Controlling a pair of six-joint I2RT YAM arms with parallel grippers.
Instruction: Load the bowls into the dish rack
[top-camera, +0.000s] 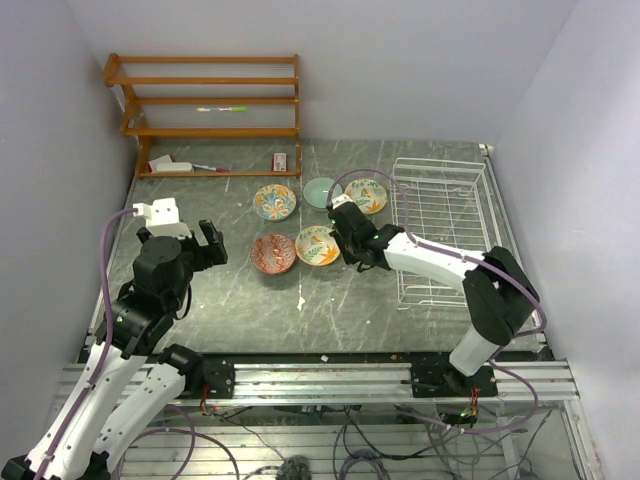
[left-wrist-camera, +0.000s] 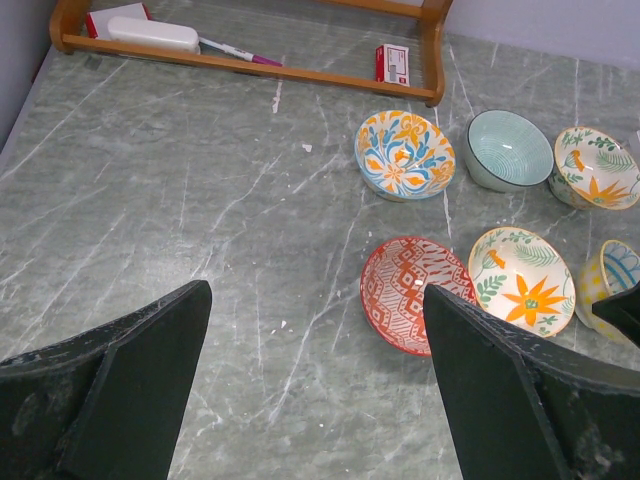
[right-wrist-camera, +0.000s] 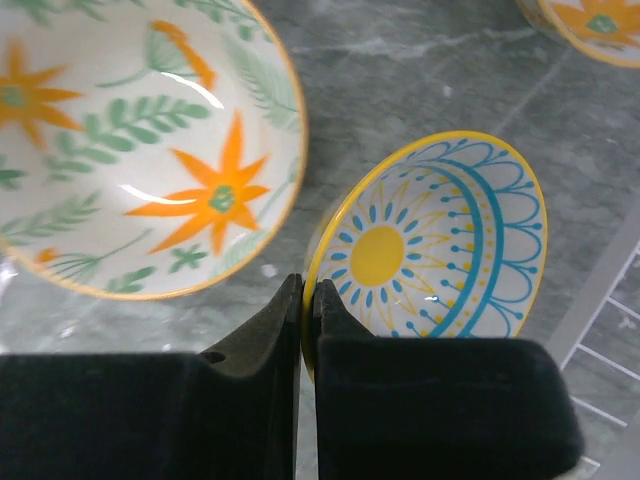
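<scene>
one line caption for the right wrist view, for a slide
Right gripper pinches the rim of a yellow-and-blue bowl beside an orange-flower bowl.

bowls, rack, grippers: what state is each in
yellow-and-blue painted ceramic bowl: tilted, rim pinched by right gripper
right gripper: shut on that rim
left gripper: open, holding nothing
pale teal ceramic bowl: upright on table
red-patterned ceramic bowl: upright on table
blue-and-orange painted bowl: upright on table
near orange-flower painted bowl: upright on table
far orange-flower painted bowl: upright
white wire dish rack: no bowl inside
</scene>
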